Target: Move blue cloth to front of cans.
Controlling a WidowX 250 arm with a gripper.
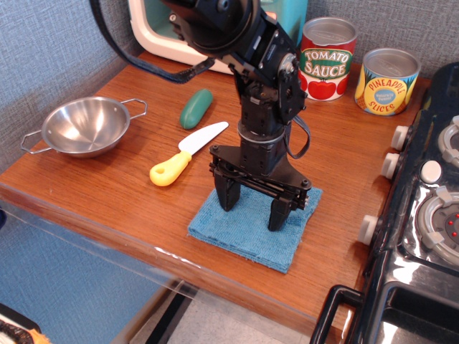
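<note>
The blue cloth (247,236) lies flat near the front edge of the wooden table (129,193). My gripper (252,213) points straight down over it, jaws spread wide. Both fingertips (228,203) press on or rest against the cloth's back half. The cans stand at the back right, well behind the cloth. They are a taller red "Tomato Sauce" can (328,61) and a shorter yellow "Pineapple Slices" can (387,82). The arm hides the table between the cloth and the cans' left side.
A steel bowl (84,125) sits at the left. A yellow-handled toy knife (185,154) and a green oval toy (196,107) lie left of the arm. A black toy stove (430,208) borders the right. A white appliance (161,32) stands at the back.
</note>
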